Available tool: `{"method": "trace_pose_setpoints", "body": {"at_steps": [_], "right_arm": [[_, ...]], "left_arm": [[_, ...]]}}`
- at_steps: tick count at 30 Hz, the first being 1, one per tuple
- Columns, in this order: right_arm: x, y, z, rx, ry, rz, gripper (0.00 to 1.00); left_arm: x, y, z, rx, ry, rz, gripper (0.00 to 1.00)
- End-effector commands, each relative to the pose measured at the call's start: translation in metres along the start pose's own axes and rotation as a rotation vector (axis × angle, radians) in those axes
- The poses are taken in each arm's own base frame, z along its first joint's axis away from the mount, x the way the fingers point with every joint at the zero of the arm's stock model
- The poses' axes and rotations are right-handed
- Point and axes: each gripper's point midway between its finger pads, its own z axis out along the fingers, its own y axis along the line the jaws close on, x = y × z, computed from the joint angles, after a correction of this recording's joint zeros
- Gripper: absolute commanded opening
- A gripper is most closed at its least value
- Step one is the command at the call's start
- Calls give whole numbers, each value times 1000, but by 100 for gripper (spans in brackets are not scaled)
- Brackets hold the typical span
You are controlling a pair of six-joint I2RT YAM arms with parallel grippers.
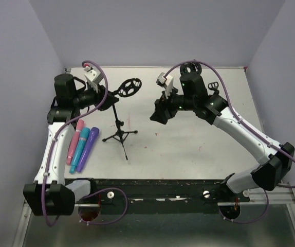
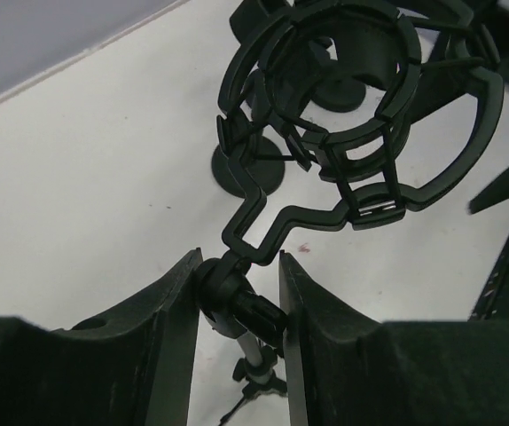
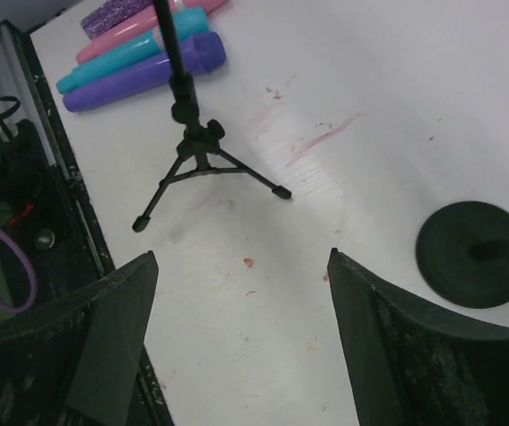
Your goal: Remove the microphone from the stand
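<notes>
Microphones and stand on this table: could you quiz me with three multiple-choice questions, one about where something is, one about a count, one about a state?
1. Where do the microphones lie? A) flat on the table, left of the tripod stand; B) clipped into the stand; C) upright at the back.
2. How many microphones? A) two; B) four; C) five.
3. The right pincer is: A) shut on a microphone; B) open and empty; C) shut on the stand.
Answers: A, they lie beside the stand's feet; B, one pink, one teal, two purple; B, only bare table shows inside it.
</notes>
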Motion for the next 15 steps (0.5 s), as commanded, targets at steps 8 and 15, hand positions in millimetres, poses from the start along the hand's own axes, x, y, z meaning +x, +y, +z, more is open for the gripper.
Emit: {"method": "trace_pose_setpoints", "body": {"at_steps": [8,15], "right_arm": [[48,32,66,-325,186,438,63],[53,50,88,-526,230,714,55]], "left_arm": [[0,-25,-6,-29,-143,-392,0],[8,0,0,-114,-165,-475,0]]}}
